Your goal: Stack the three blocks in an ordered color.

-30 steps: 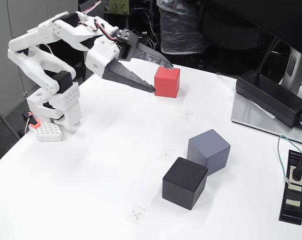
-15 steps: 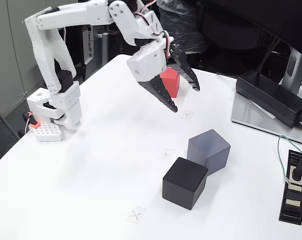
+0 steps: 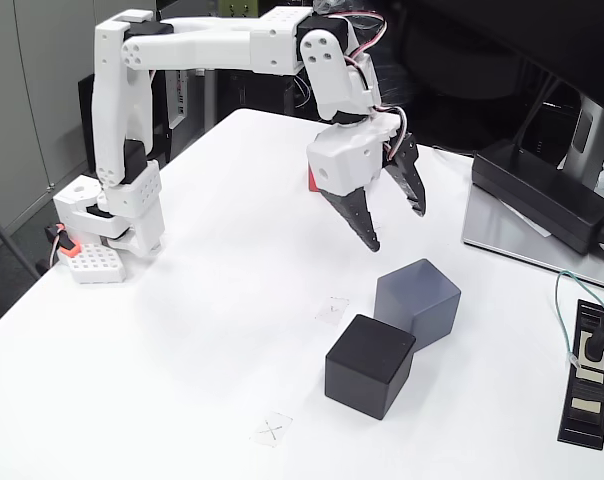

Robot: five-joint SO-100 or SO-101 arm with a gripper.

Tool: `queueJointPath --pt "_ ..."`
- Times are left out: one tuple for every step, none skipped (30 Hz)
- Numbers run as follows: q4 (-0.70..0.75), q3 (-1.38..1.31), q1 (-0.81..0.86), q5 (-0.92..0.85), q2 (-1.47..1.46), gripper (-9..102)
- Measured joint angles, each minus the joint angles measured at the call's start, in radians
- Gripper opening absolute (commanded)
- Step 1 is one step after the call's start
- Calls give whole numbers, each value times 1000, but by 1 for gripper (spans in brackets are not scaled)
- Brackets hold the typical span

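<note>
Fixed view: the hand (image 3: 394,227) hangs above the white worktop (image 3: 202,330), pointing down, its two dark fingers spread apart with nothing between them. It is poised above and to the upper left of the blue-grey block (image 3: 418,300), clear of it. The black block (image 3: 369,365) sits just in front of the blue-grey block, the two touching or nearly so at one corner. The red block (image 3: 311,180) lies behind the hand; only a sliver of it shows.

The step in hand appears to be an approach to the blue-grey block. To do it well:

1. Centre the open fingers over the block's top face before descending.
2. Turn the wrist so the fingers meet two opposite flat faces, not the edges.
3. Choose the pair of faces away from the black block, so that no finger strikes it.
4. Descend straight, close only once both fingers flank the block.
</note>
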Motion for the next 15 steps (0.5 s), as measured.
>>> queueJointPath --pt "0 0 3 0 0 26" --pt "0 0 6 0 0 26" --pt "0 0 6 0 2 26" --pt "0 -2 6 0 -3 26" --pt "0 -2 6 0 -8 27" --pt "0 -2 5 0 -14 27" --pt "0 -5 5 0 -25 27" --pt "0 -9 3 0 -40 27" --pt "0 -9 2 0 -51 27" --pt "0 -9 2 0 -61 27" --pt "0 -11 2 0 -74 27" --pt "0 -11 2 0 -81 27" --pt "0 -11 2 0 -91 27" --pt "0 -11 2 3 -97 27" --pt "-5 -12 2 6 -98 27"
